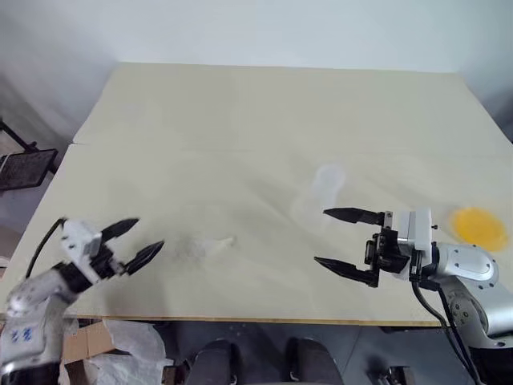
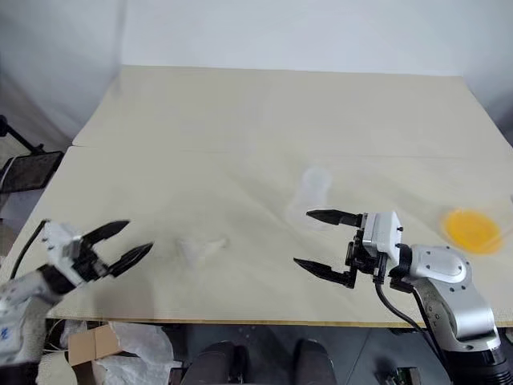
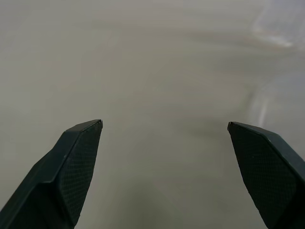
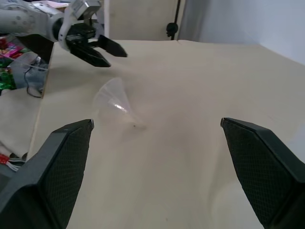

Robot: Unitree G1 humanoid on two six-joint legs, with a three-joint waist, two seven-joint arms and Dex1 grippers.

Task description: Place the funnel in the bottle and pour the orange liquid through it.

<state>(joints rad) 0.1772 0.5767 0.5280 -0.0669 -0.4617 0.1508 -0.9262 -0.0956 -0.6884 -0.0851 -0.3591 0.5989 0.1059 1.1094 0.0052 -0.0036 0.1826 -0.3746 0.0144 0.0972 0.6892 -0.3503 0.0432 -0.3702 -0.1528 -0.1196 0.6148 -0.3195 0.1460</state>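
1. Clearly nothing is done yet: left gripper (image 1: 132, 242) and right gripper (image 1: 343, 241) both stand wide open and empty
2. Between them the funnel (image 4: 114, 101), small and clear, lies on its side on the table (image 1: 240, 120)
3. Farther, the bottle (image 1: 321, 192) stands empty; the orange liquid (image 1: 479, 227) waits at the right

We can barely make out the bottle (image 1: 324, 191) just beyond the right gripper (image 1: 335, 238); its clear outline melts into the table (image 1: 240, 120). The orange liquid (image 1: 479, 227), behind that gripper's wrist, sits in a vessel too faint to tell. Before the left gripper (image 1: 141, 240), the funnel (image 1: 202, 245) looks smeared.
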